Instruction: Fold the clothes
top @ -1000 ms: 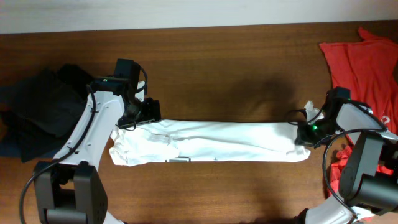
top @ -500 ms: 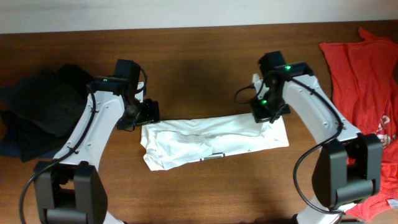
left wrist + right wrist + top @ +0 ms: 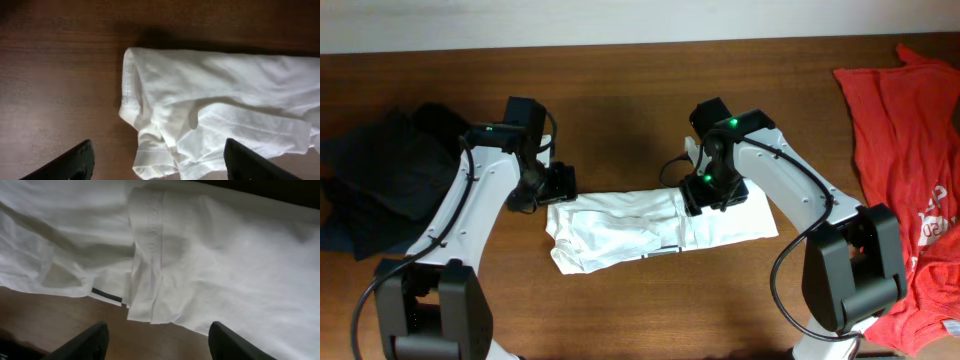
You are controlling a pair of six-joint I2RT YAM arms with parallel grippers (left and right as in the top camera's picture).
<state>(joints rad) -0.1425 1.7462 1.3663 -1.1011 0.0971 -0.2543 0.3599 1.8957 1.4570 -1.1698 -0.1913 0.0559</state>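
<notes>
The clothes, one white T-shirt [image 3: 620, 228], lie as a short folded band across the middle of the table. Its right part [image 3: 740, 215] is doubled over leftward. My left gripper [image 3: 558, 184] hangs open at the shirt's left end; in the left wrist view [image 3: 160, 167] the crumpled sleeve edge [image 3: 155, 150] lies on the wood between the wide black fingers. My right gripper [image 3: 705, 195] stands open over the folded-over edge. In the right wrist view [image 3: 157, 345] nothing is held, and the white cloth [image 3: 225, 255] and a small dark label [image 3: 106, 295] lie just beyond the fingers [image 3: 85, 342].
A red T-shirt [image 3: 910, 110] lies at the right edge of the wooden table [image 3: 640, 90]. Black and navy garments [image 3: 380, 180] are piled at the left, behind my left arm.
My right gripper carried the shirt's right end leftward over the middle and opened, letting it go. The shirt is now about three quarters as long. The left arm stayed put.
</notes>
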